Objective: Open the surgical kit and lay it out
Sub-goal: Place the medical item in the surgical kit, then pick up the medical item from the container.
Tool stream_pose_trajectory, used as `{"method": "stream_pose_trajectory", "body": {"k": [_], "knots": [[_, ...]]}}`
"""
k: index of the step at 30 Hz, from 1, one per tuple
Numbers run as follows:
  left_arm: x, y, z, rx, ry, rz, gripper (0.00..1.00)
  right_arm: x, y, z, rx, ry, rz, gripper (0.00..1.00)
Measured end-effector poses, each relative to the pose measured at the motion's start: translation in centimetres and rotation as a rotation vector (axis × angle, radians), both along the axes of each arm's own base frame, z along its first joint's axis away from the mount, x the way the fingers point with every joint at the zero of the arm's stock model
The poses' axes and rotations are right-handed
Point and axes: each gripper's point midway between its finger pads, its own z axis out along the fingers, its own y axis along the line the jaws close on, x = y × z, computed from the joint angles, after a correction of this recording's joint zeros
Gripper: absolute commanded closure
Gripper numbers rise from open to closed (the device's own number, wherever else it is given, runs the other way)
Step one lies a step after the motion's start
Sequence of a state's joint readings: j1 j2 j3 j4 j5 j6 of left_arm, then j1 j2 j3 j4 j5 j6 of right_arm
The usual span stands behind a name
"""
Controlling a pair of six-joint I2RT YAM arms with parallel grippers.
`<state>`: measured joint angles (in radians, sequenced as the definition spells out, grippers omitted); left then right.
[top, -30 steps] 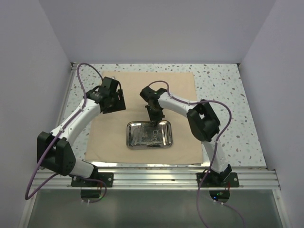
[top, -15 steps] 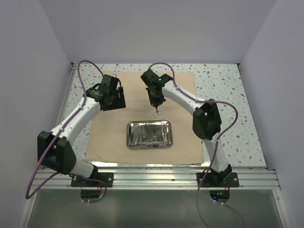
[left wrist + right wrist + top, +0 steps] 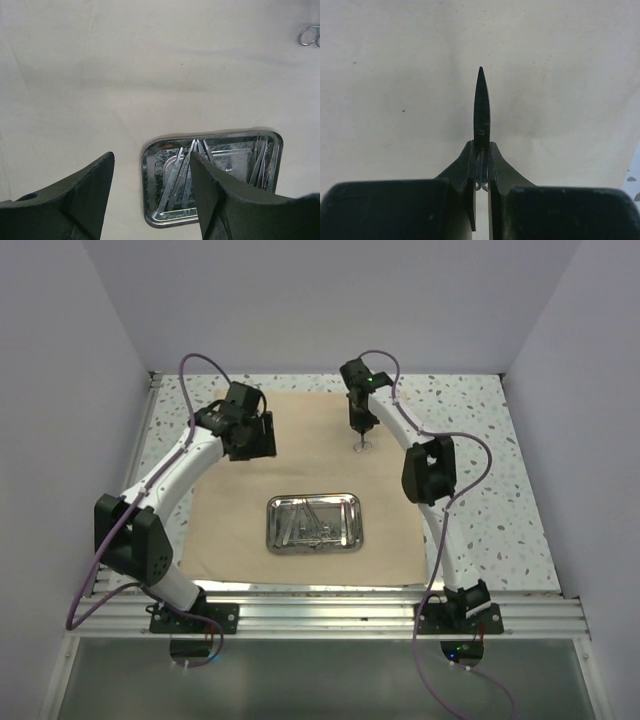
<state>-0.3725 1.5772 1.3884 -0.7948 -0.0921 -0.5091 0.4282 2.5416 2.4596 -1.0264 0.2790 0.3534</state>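
The tan cloth wrap (image 3: 230, 520) lies spread flat on the table. The shiny steel tray (image 3: 314, 523) sits on its near middle with several slim metal tools in it; the tray also shows in the left wrist view (image 3: 212, 185). My right gripper (image 3: 360, 438) is over the cloth's far right part, shut on a pair of small scissors (image 3: 481, 110) whose closed blades point away past the fingertips (image 3: 470, 152); the finger rings (image 3: 362, 447) hang below the gripper. My left gripper (image 3: 255, 440) hovers open and empty over the cloth's far left, its fingers (image 3: 75, 195) wide apart.
The speckled table (image 3: 480, 470) shows bare to the right of and behind the cloth. White walls close in on the left, back and right. The aluminium rail (image 3: 320, 610) with the arm bases runs along the near edge. The scissors' rings show at the left wrist view's top right (image 3: 310, 35).
My right gripper has lifted the scissors out of the tray and carried them away to the far right of the cloth. My left gripper has shifted slightly right and farther back.
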Motion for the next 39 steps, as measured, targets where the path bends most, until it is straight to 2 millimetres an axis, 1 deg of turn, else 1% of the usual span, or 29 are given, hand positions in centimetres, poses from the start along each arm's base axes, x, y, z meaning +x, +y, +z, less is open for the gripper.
{"method": "stream_pose_trajectory", "body": {"k": [1,2,3,5,6,7,9,11,12,14,16,18,20,23,24,26,27,29,31,34,36,39], "knots": [[0.0,-0.4,0.0,-0.004,0.006,-0.006,0.34,0.1,-0.3,-1.0,-0.007,0.015,-0.006,0.81],[0.0,-0.7,0.0,-0.006,0.009,-0.015,0.35,0.1,-0.5,-1.8,-0.013,0.029,-0.007,0.39],[-0.1,-1.1,0.1,-0.008,0.013,-0.023,0.35,0.0,-0.6,-2.4,-0.017,0.039,-0.012,0.25],[-0.1,-1.8,0.2,-0.011,0.020,-0.036,0.39,-0.1,-0.6,-3.0,-0.019,0.047,-0.010,0.07],[-0.1,-2.3,0.3,-0.013,0.021,-0.043,0.40,-0.2,-0.5,-3.1,-0.019,0.048,-0.009,0.05],[-0.1,-2.8,0.3,-0.016,0.023,-0.049,0.43,-0.3,-0.3,-3.1,-0.020,0.049,-0.004,0.04],[-0.3,-3.9,0.3,-0.021,0.027,-0.067,0.46,-0.6,-0.3,-3.0,-0.017,0.047,-0.002,0.04],[-0.8,-5.2,-0.2,-0.019,0.041,-0.096,0.47,-1.7,-0.6,-2.7,-0.025,0.061,0.002,0.03],[-1.1,-5.7,-0.4,-0.018,0.051,-0.106,0.48,-2.1,-0.8,-2.4,-0.027,0.064,0.003,0.03],[-2.0,-6.9,-1.0,-0.016,0.075,-0.129,0.48,-3.6,-1.5,-1.1,-0.033,0.068,0.003,0.03],[-3.1,-8.4,-1.6,-0.021,0.096,-0.150,0.48,-5.1,-2.2,1.0,-0.031,0.058,0.001,0.03],[-4.3,-9.9,-2.0,-0.033,0.114,-0.168,0.48,-6.7,-3.0,4.0,-0.015,0.016,-0.002,0.03],[-5.4,-11.3,-2.5,-0.047,0.135,-0.183,0.49,-8.7,-3.9,7.8,0.015,-0.041,-0.006,0.03],[-6.7,-12.9,-3.9,-0.051,0.184,-0.179,0.51,-11.5,-4.8,12.4,0.076,-0.125,-0.009,0.03],[-6.9,-13.1,-4.4,-0.048,0.197,-0.174,0.51,-12.6,-5.3,13.7,0.094,-0.154,-0.012,0.03],[-7.5,-13.6,-5.7,-0.039,0.232,-0.155,0.52,-14.7,-6.1,15.0,0.117,-0.177,-0.014,0.03],[-7.7,-13.7,-6.4,-0.029,0.248,-0.144,0.52,-15.8,-6.5,15.3,0.125,-0.180,-0.015,0.03],[-8.2,-14.1,-7.7,-0.008,0.270,-0.131,0.52,-17.6,-7.0,14.9,0.132,-0.163,-0.014,0.03],[-8.9,-14.7,-8.9,0.017,0.287,-0.129,0.52,-19.3,-7.7,13.8,0.124,-0.129,-0.016,0.05],[-9.8,-15.4,-10.3,0.048,0.305,-0.129,0.53,-21.5,-8.2,12.3,0.124,-0.070,-0.007,0.07],[-10.1,-15.9,-10.9,0.055,0.313,-0.128,0.54,-22.9,-8.3,11.8,0.136,-0.044,0.003,0.07],[-9.9,-16.5,-11.0,0.037,0.299,-0.124,0.55,-24.5,-8.7,12.0,0.154,-0.037,0.013,0.07]]}}
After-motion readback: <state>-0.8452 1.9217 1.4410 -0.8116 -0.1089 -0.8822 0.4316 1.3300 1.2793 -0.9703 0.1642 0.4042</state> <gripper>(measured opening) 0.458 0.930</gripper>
